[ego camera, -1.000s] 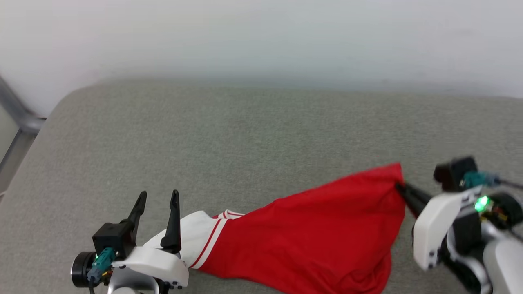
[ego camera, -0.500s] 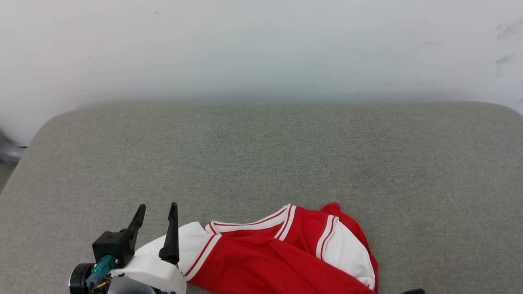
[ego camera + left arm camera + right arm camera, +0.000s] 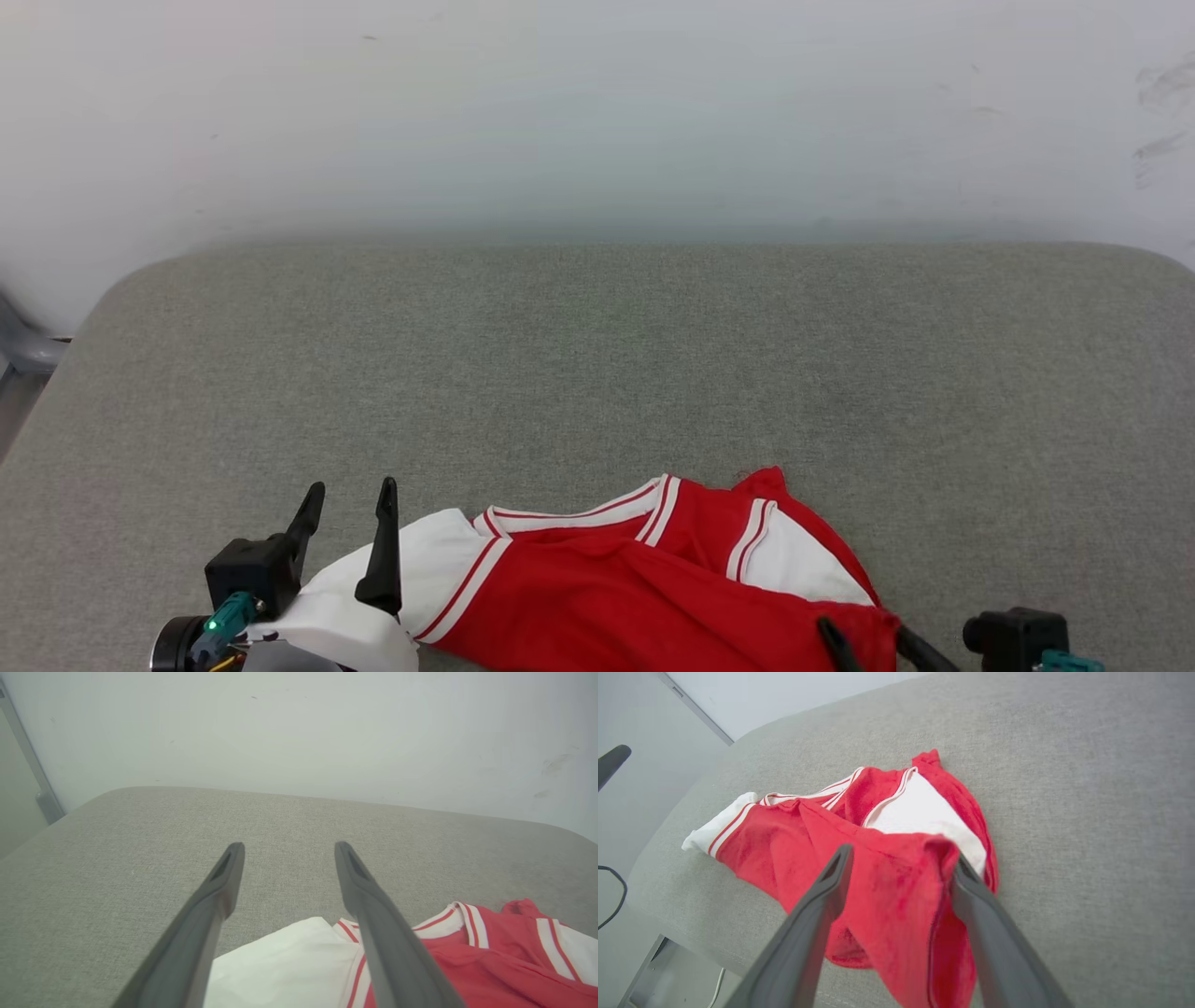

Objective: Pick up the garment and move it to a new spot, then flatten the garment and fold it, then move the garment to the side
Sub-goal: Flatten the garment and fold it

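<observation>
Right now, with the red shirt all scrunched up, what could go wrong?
The garment lies bunched toward the near edge of the gray pad, so it could slide off if pulled too far. A red fold rests against one finger of the open right hand; it might snag and get dragged when that hand moves. One white sleeve sits wrapped in red cloth, so folding now would likely come out lumpy.
</observation>
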### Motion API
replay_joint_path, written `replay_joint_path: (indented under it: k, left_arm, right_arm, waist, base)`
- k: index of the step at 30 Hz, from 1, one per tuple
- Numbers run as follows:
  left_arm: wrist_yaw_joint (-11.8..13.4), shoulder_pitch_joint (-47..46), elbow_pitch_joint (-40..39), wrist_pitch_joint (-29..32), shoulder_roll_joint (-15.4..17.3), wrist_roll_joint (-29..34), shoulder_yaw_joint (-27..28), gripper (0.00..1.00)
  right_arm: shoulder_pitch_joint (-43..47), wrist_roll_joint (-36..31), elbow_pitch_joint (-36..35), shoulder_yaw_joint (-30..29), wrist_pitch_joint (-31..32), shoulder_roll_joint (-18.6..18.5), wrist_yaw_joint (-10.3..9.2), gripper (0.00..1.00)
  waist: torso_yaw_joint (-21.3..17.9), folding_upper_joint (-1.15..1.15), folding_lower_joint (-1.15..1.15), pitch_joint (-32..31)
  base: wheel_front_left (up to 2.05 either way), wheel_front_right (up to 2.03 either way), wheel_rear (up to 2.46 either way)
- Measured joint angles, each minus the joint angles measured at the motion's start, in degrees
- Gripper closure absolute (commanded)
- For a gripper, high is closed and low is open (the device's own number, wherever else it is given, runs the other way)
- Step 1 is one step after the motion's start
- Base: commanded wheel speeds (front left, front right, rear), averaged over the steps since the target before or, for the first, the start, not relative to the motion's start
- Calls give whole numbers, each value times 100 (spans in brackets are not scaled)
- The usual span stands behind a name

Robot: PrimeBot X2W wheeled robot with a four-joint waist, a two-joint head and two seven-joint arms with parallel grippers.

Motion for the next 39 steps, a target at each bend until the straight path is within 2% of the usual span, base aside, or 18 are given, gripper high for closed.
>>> replay_joint_path:
  k: [6, 9, 13, 19, 26, 34, 39]
  left_arm:
    - [16, 2, 8, -2, -7, -11, -7, 0]
    - [15, -14, 3, -9, -27, -21, -34, 0]
    - [13, -110, -12, -5, -38, 4, -80, 0]
    - [-53, -403, -27, -37, -65, 8, -110, 0]
    - [-134, -754, 68, -137, -197, 62, -166, 0]
    - [-252, -1049, 180, -254, -426, 88, -208, 0]
    - [-310, -1095, 283, -290, -501, 102, -194, 0]
  right_arm:
    - [-248, -27, 20, -468, 2, -32, 0, 0]
    - [-562, -20, 157, -588, 175, -194, 0, 0]
    - [-1184, 158, 493, -464, 594, -527, 0, 0]
    - [-2444, 560, 1026, 328, 1396, -1096, 0, 0]
    - [-3818, 1049, 1522, 1652, 2098, -1672, 0, 0]
    - [-4776, 1594, 2263, 2976, 2540, -1971, 0, 0]
    - [-5004, 2061, 2731, 3404, 2763, -2073, 1, 0]
  waist:
    - [40, 0, 0, -4]
    - [86, 0, 0, 51]
    - [183, 0, 0, 178]
    - [350, 0, 1, 555]
    - [686, 0, 2, 1007]
    - [1092, 0, 2, 1410]
    - [1235, 0, 1, 1563]
  base:
    - [0, 0, 0]
    - [0, 0, 0]
    - [0, 0, 0]
    - [0, 0, 0]
    - [0, 0, 0]
    - [0, 0, 0]
    - [0, 0, 0]
